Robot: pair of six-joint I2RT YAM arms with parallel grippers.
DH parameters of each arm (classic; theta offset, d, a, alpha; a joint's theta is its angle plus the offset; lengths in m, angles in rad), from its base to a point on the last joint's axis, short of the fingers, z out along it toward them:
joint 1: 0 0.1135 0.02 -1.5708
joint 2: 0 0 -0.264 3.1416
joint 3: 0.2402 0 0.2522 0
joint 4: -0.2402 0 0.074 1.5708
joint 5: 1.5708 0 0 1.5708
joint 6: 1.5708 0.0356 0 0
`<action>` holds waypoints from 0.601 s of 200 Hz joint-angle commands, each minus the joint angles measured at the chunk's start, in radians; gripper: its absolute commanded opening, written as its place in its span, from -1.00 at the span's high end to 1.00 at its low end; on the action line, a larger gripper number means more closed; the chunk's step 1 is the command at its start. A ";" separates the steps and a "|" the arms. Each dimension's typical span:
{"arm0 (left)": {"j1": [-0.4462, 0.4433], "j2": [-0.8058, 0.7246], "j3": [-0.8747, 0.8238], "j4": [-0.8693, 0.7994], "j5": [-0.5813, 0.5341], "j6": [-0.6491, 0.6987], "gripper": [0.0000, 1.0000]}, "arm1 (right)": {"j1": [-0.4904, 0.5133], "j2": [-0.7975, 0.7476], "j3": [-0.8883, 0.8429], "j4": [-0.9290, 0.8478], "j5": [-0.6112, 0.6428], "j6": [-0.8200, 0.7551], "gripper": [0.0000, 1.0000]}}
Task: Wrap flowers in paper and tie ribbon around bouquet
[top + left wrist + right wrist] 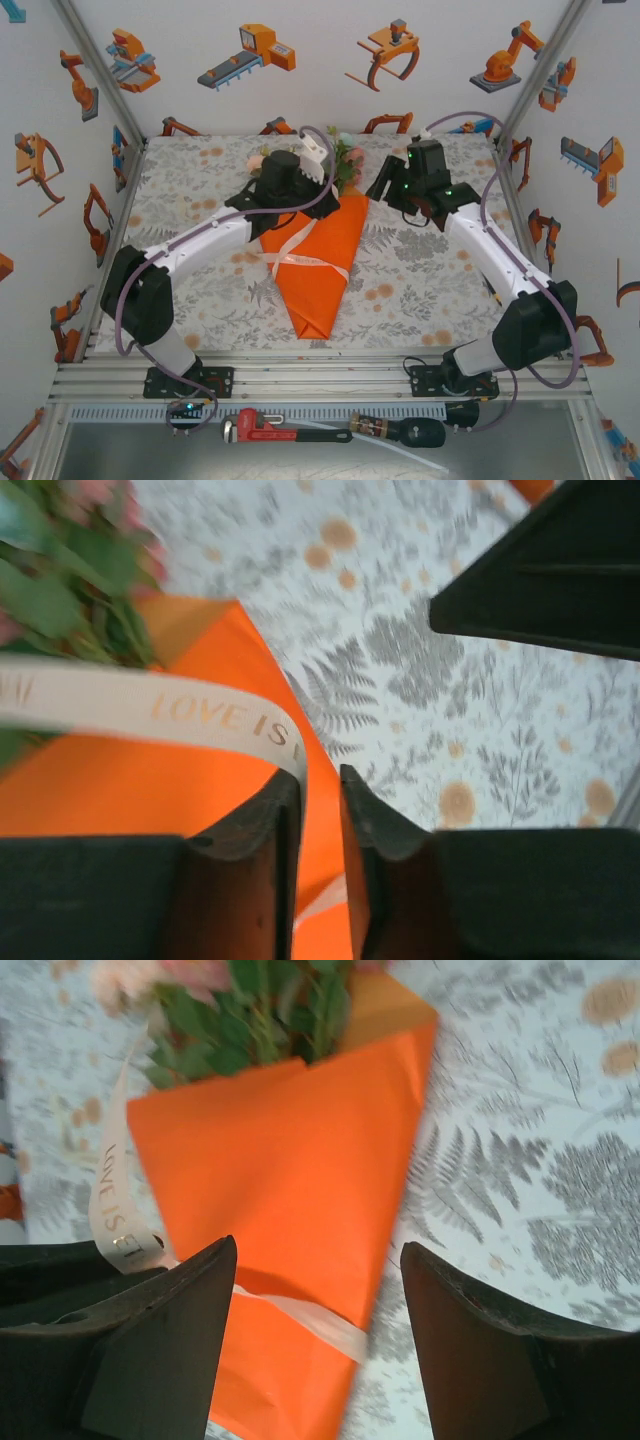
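Where one ribbon (318, 263) crosses it, one bouquet (322, 300) lies on one table (430, 290).

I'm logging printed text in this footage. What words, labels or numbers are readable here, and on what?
"LOVE IS": gold print on the ribbon; the letters after it are cut off or blurred.
Red wrench in front of the table: any marking too small to read.

From above, lose much of the flowers (350, 165) behind the left arm (285, 185). At the left wrist, cannot read the ribbon (150, 708) past "LOVE IS": covered by a claw finger (255, 860). At the right wrist, see blurred flowers clipped at the top, the paper cone (290, 1210) cropped below.
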 commanded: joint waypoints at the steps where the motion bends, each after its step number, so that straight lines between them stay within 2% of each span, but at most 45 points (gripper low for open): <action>1: -0.014 -0.070 -0.016 0.001 0.034 0.094 0.25 | -0.025 0.011 -0.040 0.041 -0.050 -0.048 -0.26; 26: -0.009 -0.184 -0.080 -0.047 -0.073 0.183 -0.10 | -0.025 0.112 0.017 0.037 -0.165 -0.155 -0.24; 50: 0.018 -0.269 -0.117 -0.160 -0.225 0.227 -0.10 | -0.024 0.235 0.092 0.029 -0.213 -0.199 -0.23; 74: 0.057 -0.314 -0.165 -0.258 -0.303 0.257 -0.08 | -0.017 0.352 0.151 0.023 -0.155 -0.207 -0.23; 94: 0.084 -0.350 -0.219 -0.280 -0.297 0.259 -0.06 | -0.017 0.439 0.213 0.038 -0.126 -0.236 -0.24; 120: 0.095 -0.380 -0.254 -0.298 -0.194 0.260 -0.05 | -0.016 0.554 0.320 0.004 -0.101 -0.237 -0.22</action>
